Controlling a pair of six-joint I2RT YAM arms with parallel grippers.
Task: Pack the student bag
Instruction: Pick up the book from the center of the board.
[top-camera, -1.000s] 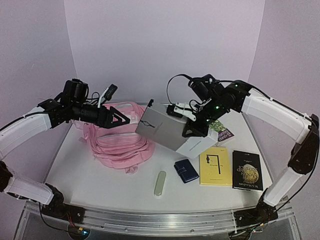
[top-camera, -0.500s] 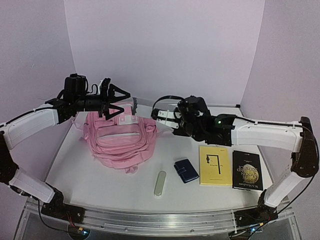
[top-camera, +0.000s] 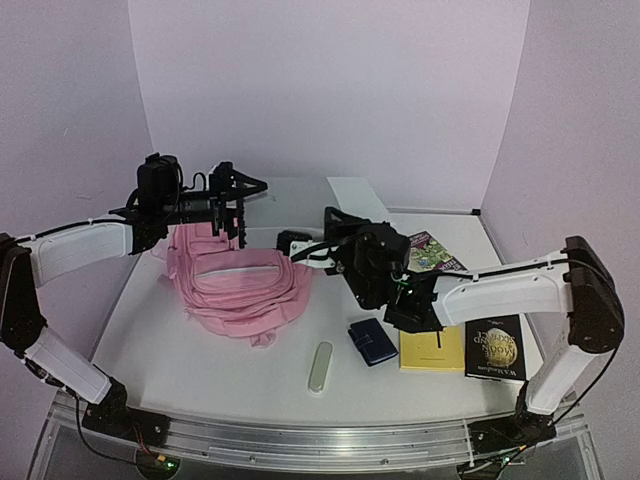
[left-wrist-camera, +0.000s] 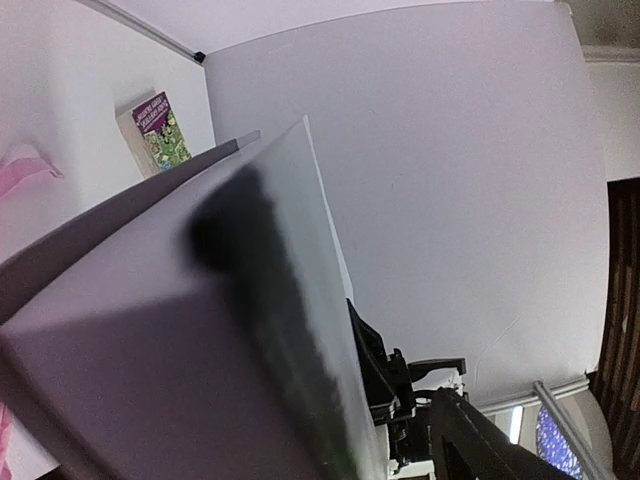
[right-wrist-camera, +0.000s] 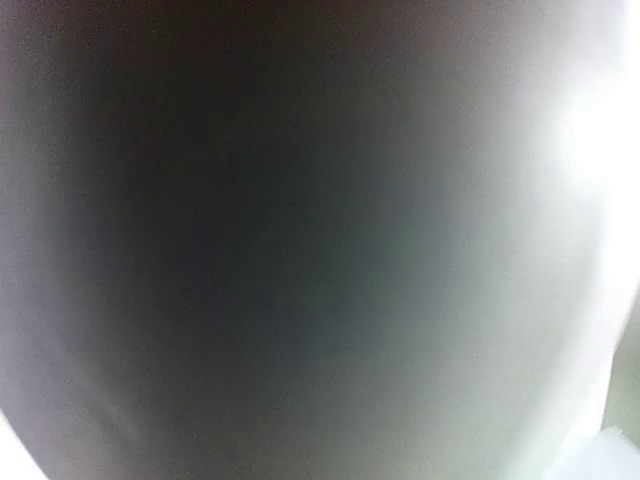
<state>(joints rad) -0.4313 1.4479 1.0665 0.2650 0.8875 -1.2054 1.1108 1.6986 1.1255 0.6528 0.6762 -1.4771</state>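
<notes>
The right arm (top-camera: 520, 285) reaches high and far to the left across the tabletop (top-camera: 150, 350), with its forearm crossing over the yellow book (top-camera: 440, 352). The left arm (top-camera: 80, 250) stretches out level from the left. The student bag (top-camera: 235, 285) lies slumped left of centre on the tabletop, where it lay a second ago. A large flat pale grey slab (top-camera: 355, 195), a book or folder, is held up above the bag's far end; a second ago it hung high and tilted to the right of the bag. The right hand (top-camera: 295, 242) is at the bag's right rim and seems clamped on the slab's edge, and that grey surface fills its wrist view. The left hand (top-camera: 245, 205) hovers above the bag's far end with its jaws wide apart and gripping nothing, the slab just beside them; I cannot tell whether they touch it. The green book (top-camera: 432, 250), hidden a moment ago, now mostly shows.
</notes>
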